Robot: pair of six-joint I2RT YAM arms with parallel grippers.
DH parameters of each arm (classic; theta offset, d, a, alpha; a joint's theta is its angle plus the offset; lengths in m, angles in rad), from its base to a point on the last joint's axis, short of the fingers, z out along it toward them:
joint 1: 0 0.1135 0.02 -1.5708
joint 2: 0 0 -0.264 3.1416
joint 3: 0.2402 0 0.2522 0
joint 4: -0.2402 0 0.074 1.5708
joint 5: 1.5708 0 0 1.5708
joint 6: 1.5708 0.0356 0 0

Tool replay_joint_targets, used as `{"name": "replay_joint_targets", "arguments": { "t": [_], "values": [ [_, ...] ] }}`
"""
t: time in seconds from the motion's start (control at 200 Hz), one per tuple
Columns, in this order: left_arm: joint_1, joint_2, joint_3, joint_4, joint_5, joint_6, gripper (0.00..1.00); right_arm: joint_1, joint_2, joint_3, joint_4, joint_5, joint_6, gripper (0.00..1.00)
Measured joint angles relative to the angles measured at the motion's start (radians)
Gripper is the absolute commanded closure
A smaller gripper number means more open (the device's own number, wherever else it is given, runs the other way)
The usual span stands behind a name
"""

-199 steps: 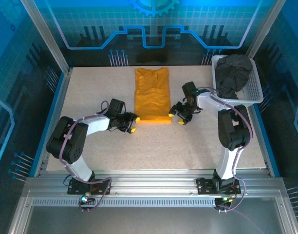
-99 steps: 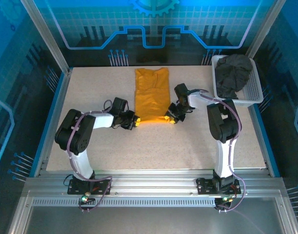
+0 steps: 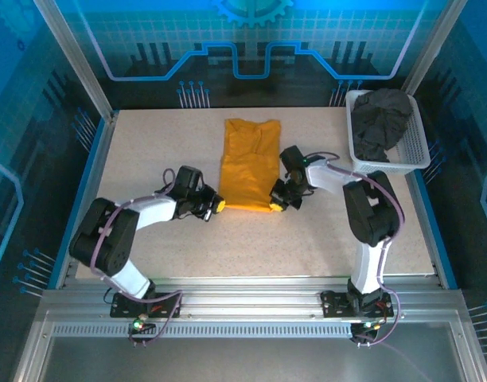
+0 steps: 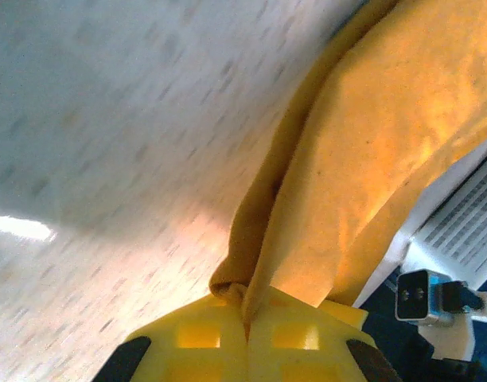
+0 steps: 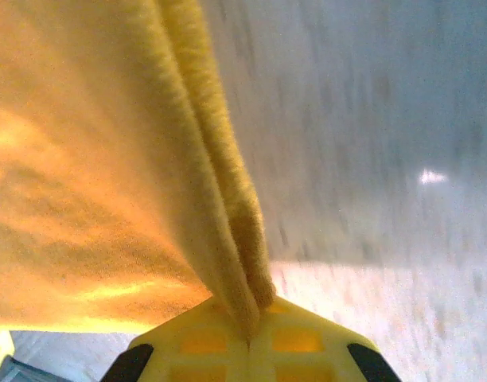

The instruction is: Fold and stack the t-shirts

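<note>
**Item count**
- T-shirts: two. The orange-yellow t-shirt [image 3: 249, 163] lies at the centre of the desk [image 3: 323, 239] as a long narrow strip, collar end towards the far side. The charcoal t-shirt [image 3: 380, 119] is bunched in a heap inside the basket [image 3: 419, 151].
- Baskets: one, white mesh, at the far right corner of the desk.
- Arms: two, each with one hand.

**Hand state**
- Left hand [image 3: 218, 204]: closed on the near left corner of the orange-yellow t-shirt. In the left wrist view a fold of the cloth is pinched between the yellow fingertips [image 4: 200, 338].
- Right hand [image 3: 277, 204]: closed on the near right corner of the same shirt. In the right wrist view a doubled edge of cloth runs down into the closed yellow fingertips [image 5: 299, 342].
- Both hands are low, at desk level, one at each side of the near hem.

**Surface and room**
- The desk top is pale and speckled.
- A metal frame [image 3: 243, 298] runs along the near edge and carries the arm bases.
- Blue panels [image 3: 251, 40] with a line pattern and a gear graphic enclose the far side and both flanks.
</note>
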State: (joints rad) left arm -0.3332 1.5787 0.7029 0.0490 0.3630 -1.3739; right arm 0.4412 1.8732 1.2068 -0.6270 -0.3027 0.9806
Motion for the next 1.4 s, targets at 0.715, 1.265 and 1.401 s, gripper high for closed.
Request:
{"name": "replay_joint_targets", "arguments": {
  "t": [0.715, 1.265, 1.401],
  "values": [
    [-0.16, -0.596, 0.05, -0.366, -0.117, 0.076, 1.0, 0.109, -0.453, 0.015, -0.28, 0.005, 0.22, 1.0],
    [0.068, 0.22, 0.62, -0.209, -0.106, 0.2, 0.84, -0.137, 0.315, 0.848, -0.364, 0.031, 0.111, 0.73],
    [0.104, 0.409, 0.751, -0.241, -0.107, 0.213, 0.71, -0.161, 0.575, 1.144, -0.414, 0.026, 0.027, 0.44]
  ]
}}
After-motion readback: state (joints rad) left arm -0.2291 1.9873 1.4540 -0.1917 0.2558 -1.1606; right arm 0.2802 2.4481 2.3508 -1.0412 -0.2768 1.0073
